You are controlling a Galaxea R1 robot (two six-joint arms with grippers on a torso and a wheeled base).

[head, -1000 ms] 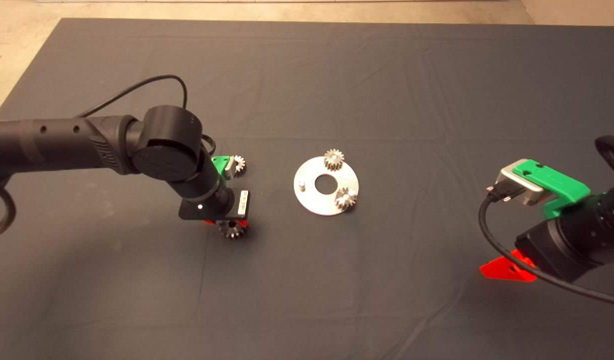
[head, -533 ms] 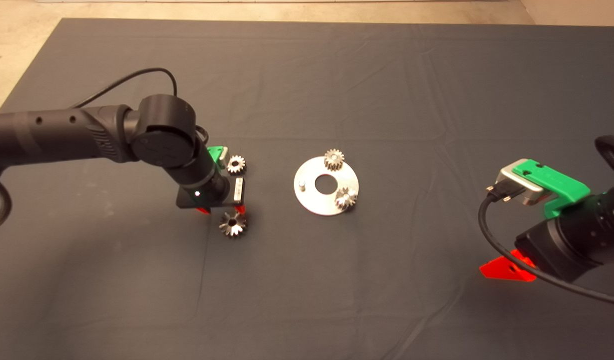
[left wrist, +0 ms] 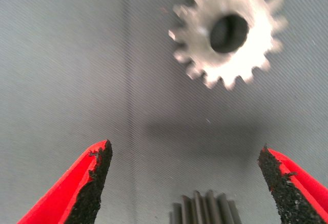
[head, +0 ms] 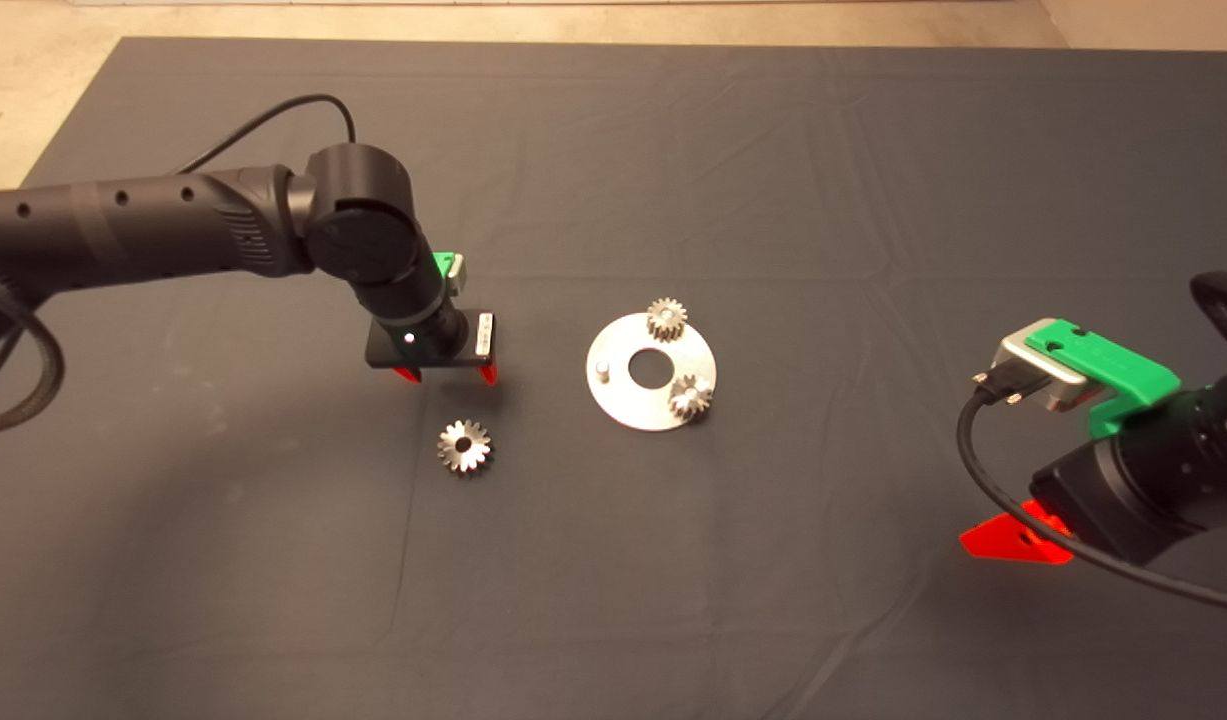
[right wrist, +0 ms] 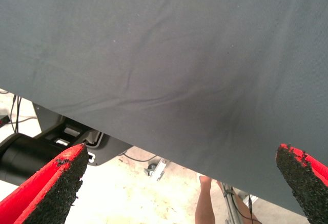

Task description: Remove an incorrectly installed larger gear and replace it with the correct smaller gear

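Observation:
The larger gear (head: 464, 446), bright silver with star-like teeth, lies flat on the mat in front of my left gripper (head: 446, 374). It also shows in the left wrist view (left wrist: 228, 32). The left gripper is open and empty. A smaller gear (left wrist: 205, 207) lies between its fingers in the left wrist view; in the head view the gripper hides it. A round silver plate (head: 633, 405) carries two small gears (head: 666, 319) (head: 690, 397) and a bare peg (head: 602, 369). My right gripper (head: 1013, 541) waits open at the lower right, over the mat.
The dark mat (head: 773, 200) covers the table, with pale floor beyond its far edge. In the right wrist view (right wrist: 182, 155) the mat's edge, the robot's base (right wrist: 31, 157) and a person's leg (right wrist: 205, 203) show on the floor.
My left gripper has drawn back from the larger gear, which stays on the mat. The gripper now stands over the loose smaller gear and hides it. The right arm has not moved.

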